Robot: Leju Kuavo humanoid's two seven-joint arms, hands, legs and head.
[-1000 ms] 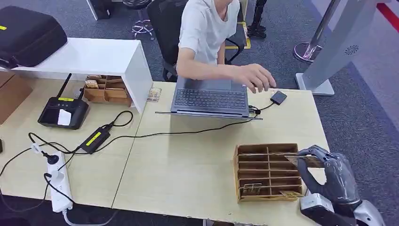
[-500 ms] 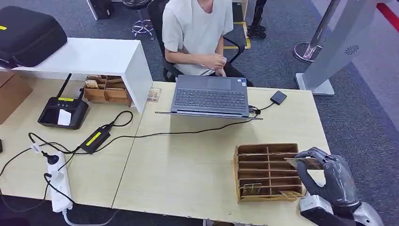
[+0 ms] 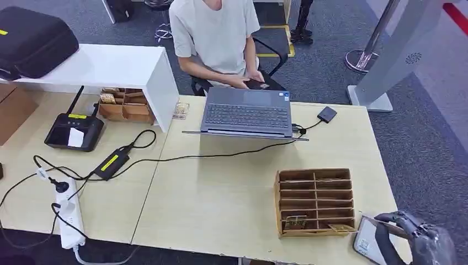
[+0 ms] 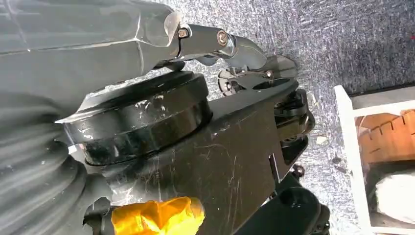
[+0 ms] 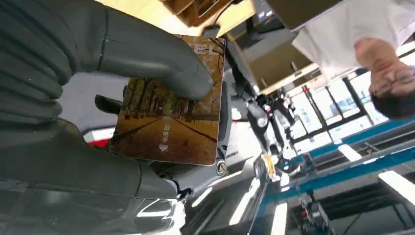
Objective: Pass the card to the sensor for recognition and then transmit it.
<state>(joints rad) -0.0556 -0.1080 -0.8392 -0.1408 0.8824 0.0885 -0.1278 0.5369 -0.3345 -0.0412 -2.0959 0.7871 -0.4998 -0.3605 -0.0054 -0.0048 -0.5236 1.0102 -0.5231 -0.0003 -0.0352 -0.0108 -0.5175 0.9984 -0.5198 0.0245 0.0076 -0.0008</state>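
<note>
Card (image 5: 169, 122) sat pinched under the thumb of the right hand (image 3: 411, 240), over the table's (image 3: 221, 193) near right corner, just beside the divided cardboard box (image 3: 314, 201). Bare tabletop lay left of the box.

A person (image 3: 215, 33) is sitting behind the open laptop (image 3: 246, 113), holding a dark phone. A power strip (image 3: 69, 212) and cables are lying on the left, and a black case (image 3: 33, 41) is sitting on the white shelf (image 3: 118, 66).
</note>
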